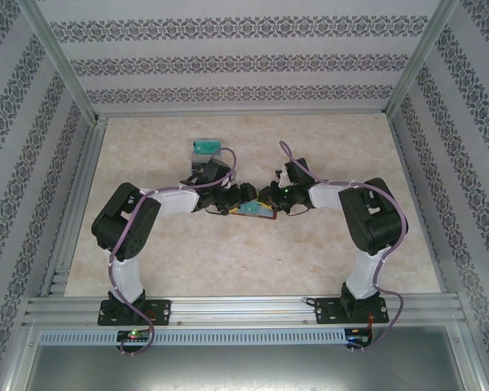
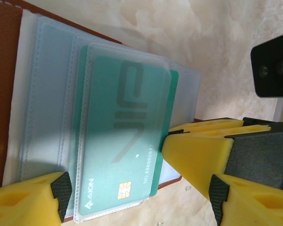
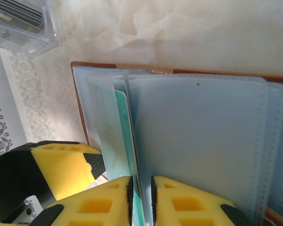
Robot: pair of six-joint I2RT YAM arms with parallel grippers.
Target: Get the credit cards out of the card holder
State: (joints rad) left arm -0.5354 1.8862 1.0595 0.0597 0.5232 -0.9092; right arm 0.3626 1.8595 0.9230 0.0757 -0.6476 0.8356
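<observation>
The card holder (image 1: 255,211) lies open mid-table, brown leather (image 2: 2,94) around grey-blue clear pockets (image 3: 203,141). A teal credit card (image 2: 127,136) with a gold chip sits in a clear sleeve, its long edge poking out past the sleeve. My right gripper (image 3: 141,197) is closing on that card's edge together with the sleeve, and one of its yellow fingers (image 2: 198,150) touches the card. My left gripper (image 2: 139,195) stands open, its pads wide apart on either side of the card's chip end. Both grippers (image 1: 240,199) (image 1: 270,199) meet over the holder.
A clear grey box (image 1: 204,147) holding a teal card stands behind the holder, at the far left in the right wrist view (image 3: 21,23). Metal frame rails (image 1: 73,212) and patterned walls ring the marble-look tabletop (image 1: 334,147).
</observation>
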